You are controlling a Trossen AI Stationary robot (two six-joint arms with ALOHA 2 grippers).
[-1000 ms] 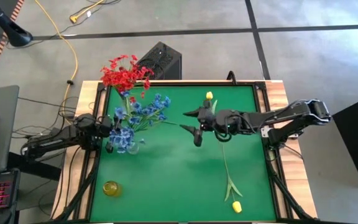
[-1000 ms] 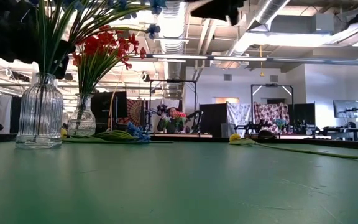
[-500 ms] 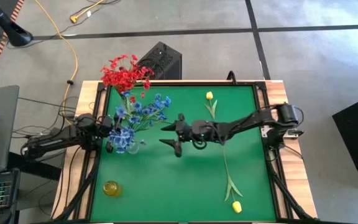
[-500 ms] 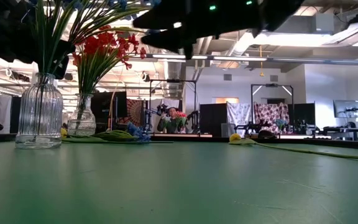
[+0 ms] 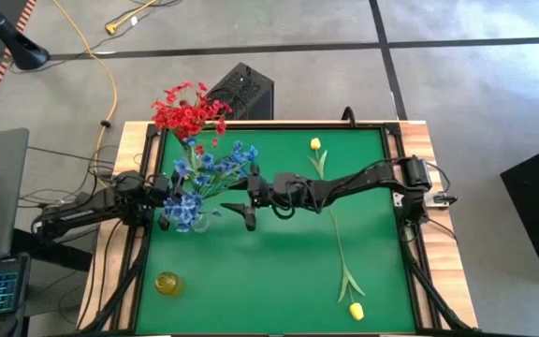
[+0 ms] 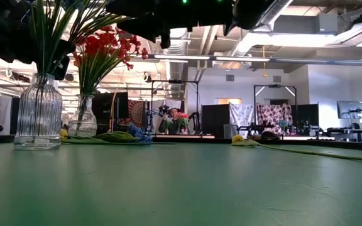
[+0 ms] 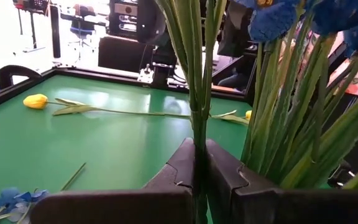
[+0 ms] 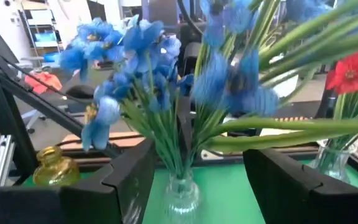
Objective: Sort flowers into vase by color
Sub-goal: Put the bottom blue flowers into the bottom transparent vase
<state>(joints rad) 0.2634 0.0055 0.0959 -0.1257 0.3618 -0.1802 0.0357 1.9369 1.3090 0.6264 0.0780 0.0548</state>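
Red sprays (image 5: 183, 114) and blue sprays (image 5: 206, 168) are standing in vases, three tulips (image 5: 344, 270) are lying unsorted, left gripper (image 7: 199, 163) is pinching a blue stem, right gripper (image 5: 243, 203) is reaching open-fingered.

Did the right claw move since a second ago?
Yes. In the high view the right claw slid across the green table, away from the yellow tulip near the far edge and toward the blue flowers. It is open.

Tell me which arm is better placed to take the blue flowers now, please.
The right. Its open pincer faces the blue flowers beside their clear vase, while the left pincer is already shut on a green stem.
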